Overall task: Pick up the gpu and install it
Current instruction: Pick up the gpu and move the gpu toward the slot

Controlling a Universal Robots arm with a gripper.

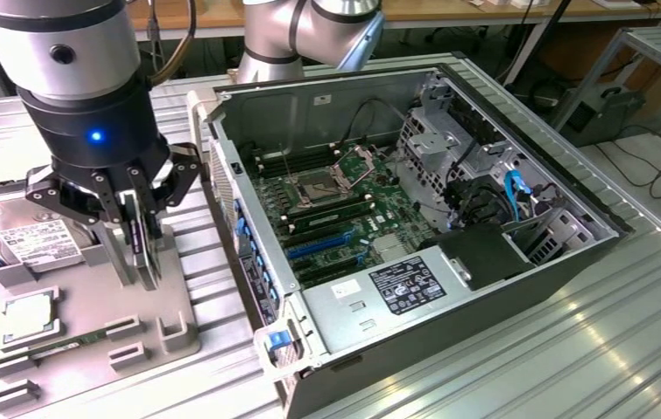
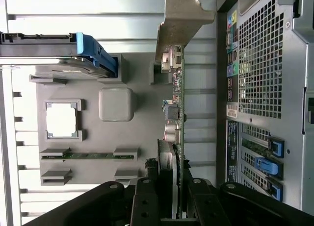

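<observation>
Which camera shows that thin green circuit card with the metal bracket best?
The wrist view: the thin green circuit card lies edge-on, showing its green edge, sockets and pale metal bracket. The exterior view shows it as a dark upright sliver gripped in the pincer.

The gpu (image 2: 177, 96) stands on edge just outside the computer case (image 2: 265, 54). It runs alongside the case's perforated rear panel without touching it. It is a thin flat card, a green circuit board seen edge-on with small silver parts along it and a narrow pale metal bracket (image 2: 180, 20) at 1 end. The hand (image 2: 170, 182) clamps it with 1 finger on each flat face, at the end away from the bracket. Whether its lower edge hangs free I cannot tell.
</observation>
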